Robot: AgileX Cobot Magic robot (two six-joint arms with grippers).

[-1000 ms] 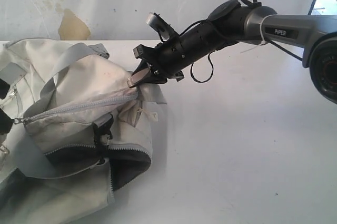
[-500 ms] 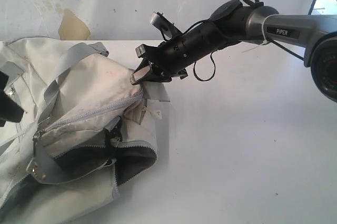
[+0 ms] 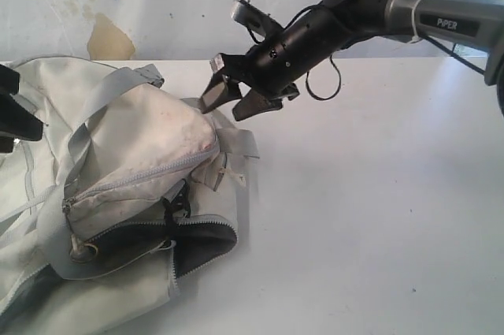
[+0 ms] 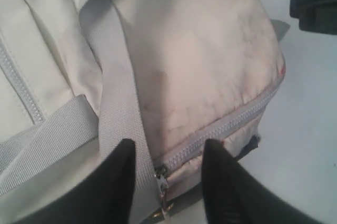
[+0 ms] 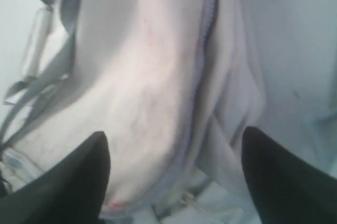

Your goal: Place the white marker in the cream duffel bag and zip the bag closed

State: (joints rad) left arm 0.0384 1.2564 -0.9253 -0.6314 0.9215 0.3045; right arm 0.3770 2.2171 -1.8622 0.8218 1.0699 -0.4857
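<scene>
Two hands: both hang clear of the bag (image 3: 150, 134), and neither one is carrying anything.
Right hand (image 3: 228, 105): fingers spread wide with nothing between them, just above the end of the bag that points toward the middle of the surface (image 3: 354, 217).
Left hand (image 4: 168, 145): fingers partly apart and pinching nothing, poised over the far end of the top zip. From the outside camera only a dark piece of it shows at the edge.
Zip pull (image 4: 160, 175): lies below the gap between the left fingers, loose, beside the grey strap (image 4: 113, 76) that crosses the bag.
Top zip (image 3: 142, 171): the teeth look joined along all I can see, from the pull to the end under the right hand.
Lower opening (image 3: 203, 239): a second zipped slot lower on the side gapes, with dark lining showing inside.
Marker: not visible in any view. It is not in either hand, nor on the part of the surface that shows. My guess is that it is inside the bag, though I cannot tell which compartment.
Done, as I judge it: marker stowed and top zip drawn shut.
Left, as I judge it: little or nothing, unless the gaping lower slot also has to be closed, or the marker went in there.
</scene>
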